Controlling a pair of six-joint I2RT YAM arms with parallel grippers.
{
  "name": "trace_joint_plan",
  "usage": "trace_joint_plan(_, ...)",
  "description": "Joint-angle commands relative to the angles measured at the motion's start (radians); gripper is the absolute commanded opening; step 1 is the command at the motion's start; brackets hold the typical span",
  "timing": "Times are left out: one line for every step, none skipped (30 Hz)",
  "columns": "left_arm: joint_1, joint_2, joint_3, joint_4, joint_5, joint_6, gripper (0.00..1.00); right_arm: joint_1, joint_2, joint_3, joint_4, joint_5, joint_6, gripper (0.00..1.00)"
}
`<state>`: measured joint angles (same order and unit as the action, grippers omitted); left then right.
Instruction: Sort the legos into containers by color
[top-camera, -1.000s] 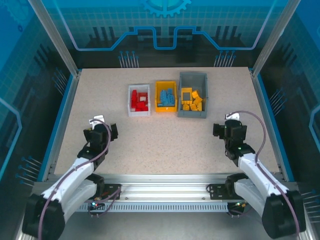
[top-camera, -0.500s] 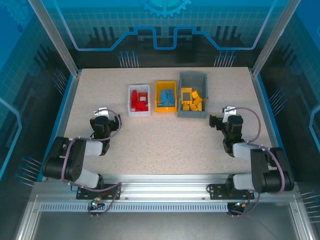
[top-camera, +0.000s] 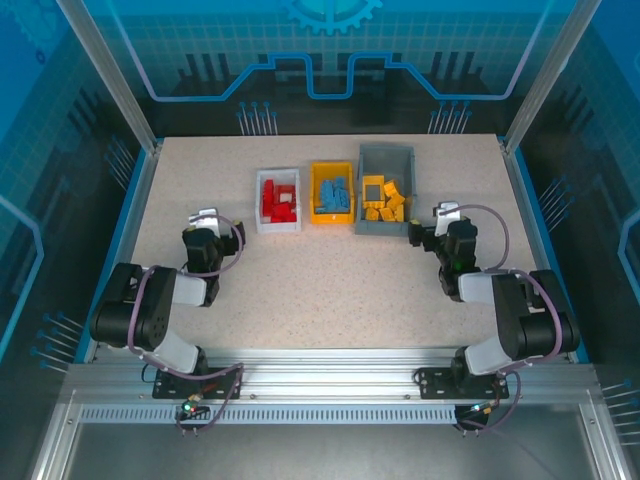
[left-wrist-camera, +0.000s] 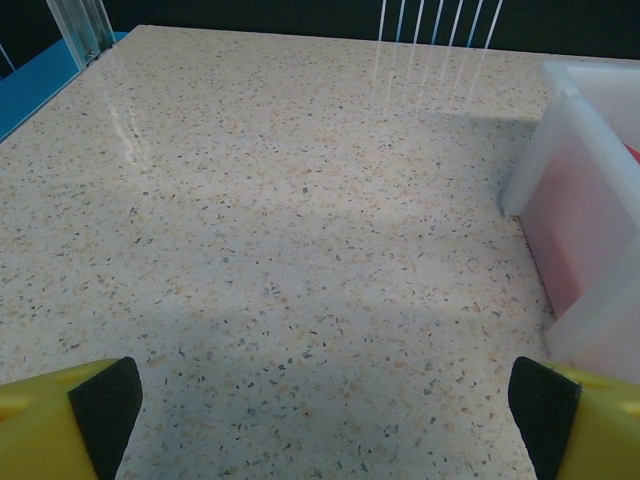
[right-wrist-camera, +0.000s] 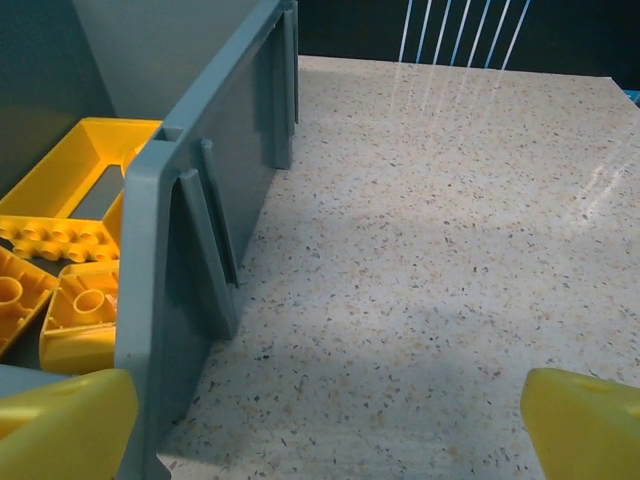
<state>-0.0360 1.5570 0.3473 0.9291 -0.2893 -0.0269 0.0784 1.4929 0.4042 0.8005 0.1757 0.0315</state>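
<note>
Movement over the last second has all been in the arms. Both have folded back on themselves, with elbows drawn in toward the grippers, so they now sit hunched at the left and right of the table instead of stretching forward. The bins and their contents have not shifted at all.

The left gripper (top-camera: 205, 228) rests low, near and to the left of the white bin (top-camera: 278, 229). Its wrist camera shows its fingers spread wide with nothing between them but bare table, and the bin's pale wall (left-wrist-camera: 590, 200) just off to the right. The right gripper (top-camera: 443, 225) sits just beside the right wall of the grey bin (top-camera: 385, 230), also spread wide and empty.

Across the far middle of the table, the red bricks (top-camera: 277, 200) lie in the white bin. The blue bricks (top-camera: 334, 195) are in the yellow bin (top-camera: 332, 220) next to it, and the yellow bricks (top-camera: 384, 203) are in the grey bin on the right. I can spot no loose brick anywhere on the top, so I'd say the sorting is done and the arms are settling into rest.

The table (top-camera: 320, 285) is a pale speckled slab like stone, slightly glossy, with blue edging down both sides. Around it stand metal posts (top-camera: 110, 80) and see-through blue panels (top-camera: 330, 50) printed with a circuit pattern. A ribbed metal rail (top-camera: 320, 385) runs along the near edge.
</note>
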Motion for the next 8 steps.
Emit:
trace_joint_plan(0.008, -0.005, 0.015, 0.024, 0.023, -0.015, 0.99, 0.022, 0.01, 0.002, 0.003, 0.053, -0.018, 1.0)
trace_joint_plan(0.008, -0.006, 0.015, 0.025, 0.022, -0.014, 0.99, 0.022, 0.012, 0.005, 0.0, 0.052, -0.018, 1.0)
trace_joint_plan(0.008, -0.006, 0.016, 0.024, 0.022, -0.014, 0.99, 0.016, 0.01, 0.008, -0.006, 0.046, -0.015, 1.0)
trace_joint_plan(0.008, -0.006, 0.015, 0.024, 0.022, -0.015, 0.99, 0.011, 0.01, 0.008, -0.008, 0.04, -0.012, 1.0)
trace_joint_plan(0.01, -0.006, 0.016, 0.024, 0.022, -0.014, 0.99, 0.011, 0.01, 0.009, -0.009, 0.039, -0.011, 1.0)
trace_joint_plan(0.008, -0.006, 0.016, 0.022, 0.023, -0.015, 0.99, 0.011, 0.009, 0.007, -0.005, 0.04, -0.012, 1.0)
trace_joint_plan(0.008, -0.006, 0.016, 0.022, 0.022, -0.014, 0.99, 0.015, 0.009, 0.003, 0.002, 0.077, -0.002, 1.0)
trace_joint_plan(0.008, -0.006, 0.015, 0.023, 0.022, -0.015, 0.99, 0.02, 0.008, -0.005, 0.015, 0.125, 0.012, 1.0)
